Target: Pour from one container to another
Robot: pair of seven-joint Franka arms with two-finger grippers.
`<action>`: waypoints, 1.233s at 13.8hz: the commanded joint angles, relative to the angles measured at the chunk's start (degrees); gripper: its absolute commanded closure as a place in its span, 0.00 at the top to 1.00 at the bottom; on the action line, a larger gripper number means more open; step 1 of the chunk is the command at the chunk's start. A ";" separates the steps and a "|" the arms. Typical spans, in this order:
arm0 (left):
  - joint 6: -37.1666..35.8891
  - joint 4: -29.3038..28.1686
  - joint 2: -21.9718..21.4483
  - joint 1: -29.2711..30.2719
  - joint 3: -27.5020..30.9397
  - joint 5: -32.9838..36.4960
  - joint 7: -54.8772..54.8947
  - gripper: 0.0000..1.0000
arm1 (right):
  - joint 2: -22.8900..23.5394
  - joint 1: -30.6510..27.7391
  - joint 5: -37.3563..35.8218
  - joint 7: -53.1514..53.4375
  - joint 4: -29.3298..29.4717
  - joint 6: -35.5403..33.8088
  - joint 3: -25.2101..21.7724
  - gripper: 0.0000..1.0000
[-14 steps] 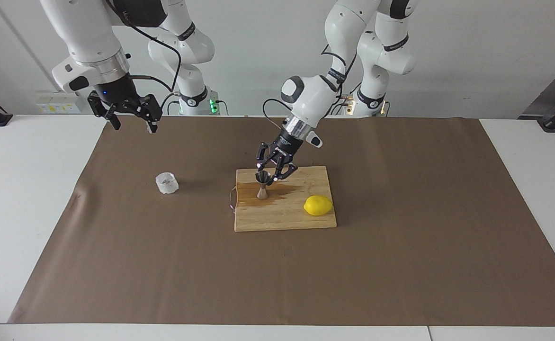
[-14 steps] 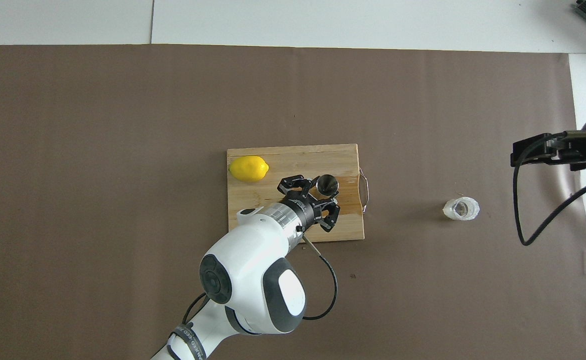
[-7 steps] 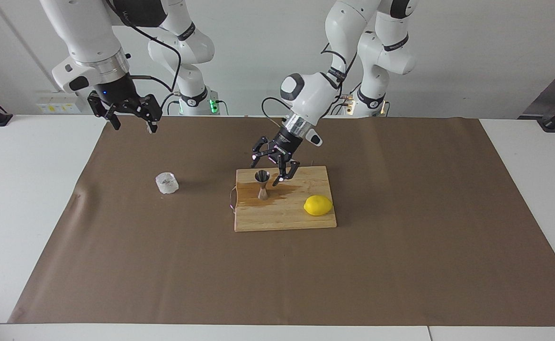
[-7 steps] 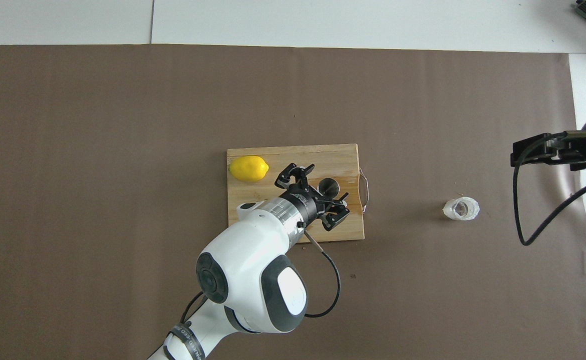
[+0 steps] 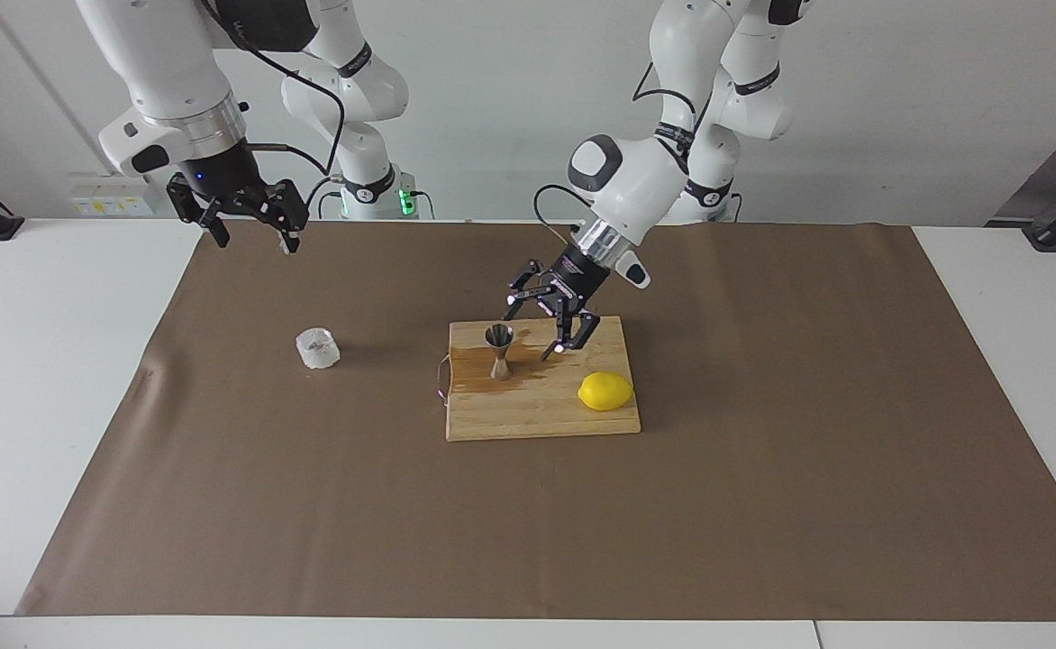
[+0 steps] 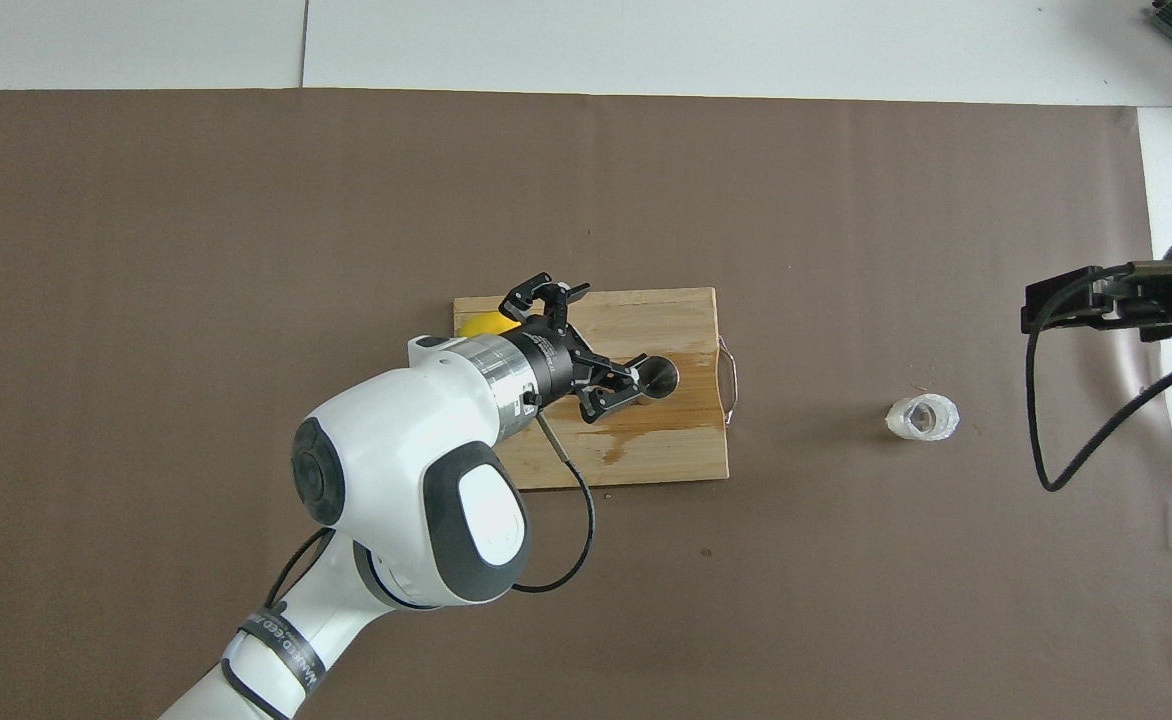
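The small clear glass cup stands on the brown mat toward the right arm's end. The steel jigger stands upright on the wooden cutting board. My left gripper hangs open and empty over the board, just beside the jigger on the lemon's side, not touching it. My right gripper waits open and empty, raised over the mat's edge near the robots, well apart from the cup.
A yellow lemon lies on the board toward the left arm's end, partly covered by my left gripper in the overhead view. A wet patch darkens the board around the jigger. A metal handle sticks out of the board's cup-side edge.
My left gripper has opened, let go of the jigger's top and drawn back toward the lemon's side. The jigger stays standing. The right arm has not moved.
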 commanded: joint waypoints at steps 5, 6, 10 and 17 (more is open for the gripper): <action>-28.03 7.27 -2.09 16.13 0.31 29.11 3.11 1.00 | -1.05 -0.82 1.17 -1.35 -1.13 -0.17 0.31 1.00; -30.23 7.45 -2.35 18.24 0.31 31.85 5.12 1.00 | -1.05 -0.82 1.17 -1.35 -1.13 -0.17 0.31 1.00; -34.90 7.37 -2.97 23.87 0.31 34.16 20.57 1.00 | -1.05 -0.82 1.17 -1.35 -1.13 -0.17 0.31 1.00; -39.74 7.54 -4.46 31.70 0.31 41.36 40.18 1.00 | -1.05 -0.82 1.17 -1.35 -1.13 -0.17 0.31 1.00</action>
